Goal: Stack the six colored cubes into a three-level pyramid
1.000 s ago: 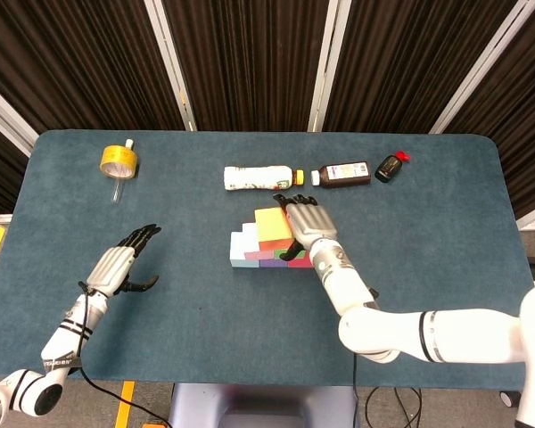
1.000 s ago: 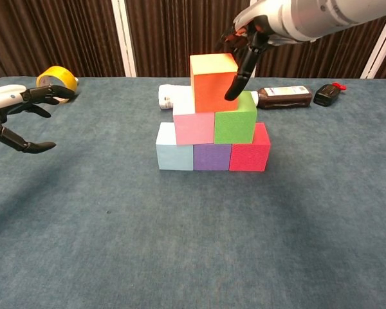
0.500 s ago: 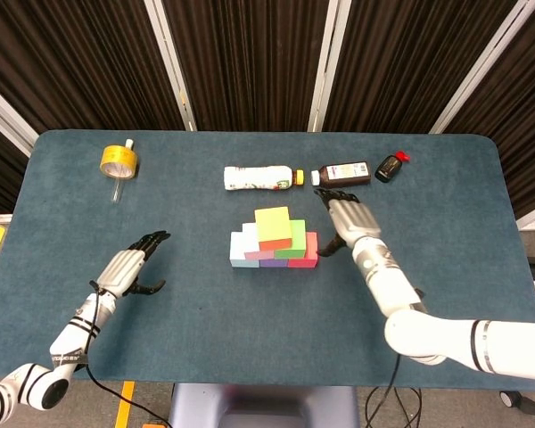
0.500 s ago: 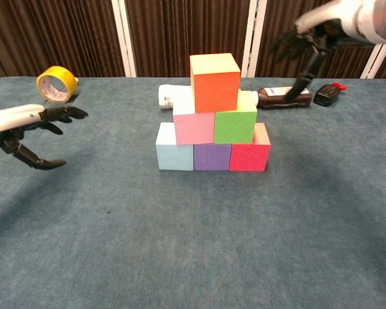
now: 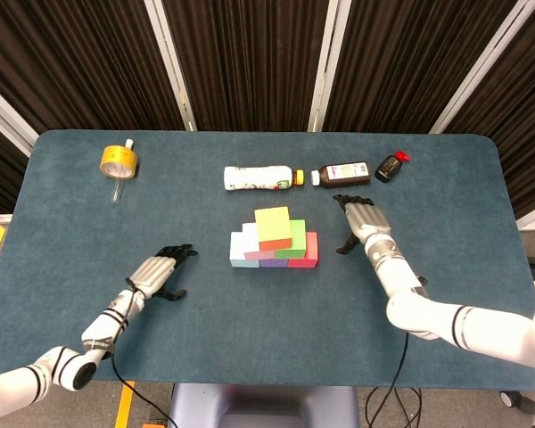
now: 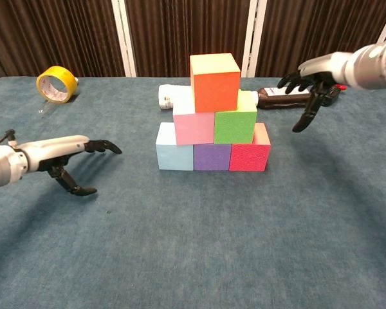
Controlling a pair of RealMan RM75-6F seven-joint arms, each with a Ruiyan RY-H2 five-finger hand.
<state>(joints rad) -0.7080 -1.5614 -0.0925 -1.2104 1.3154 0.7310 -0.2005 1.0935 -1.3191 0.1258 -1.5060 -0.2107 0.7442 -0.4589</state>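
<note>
Head view: pyramid (image 5: 275, 239) at counter (image 5: 446, 169) centre, base row running left-right; left hand (image 5: 160, 272) near-left of it, right hand (image 5: 361, 221) just right, both fingers spread, holding nothing; tape roll (image 5: 119, 160) far left, two bottles (image 5: 260, 177) far side

Chest view: levels readable, light blue cube (image 6: 174, 149), purple cube (image 6: 211, 156), red cube (image 6: 249, 152) below, pink cube (image 6: 193, 125) and green cube (image 6: 235, 121) mid, orange cube (image 6: 214, 82) top, upright; left hand (image 6: 67, 161), right hand (image 6: 309, 87) apart from stack
</note>
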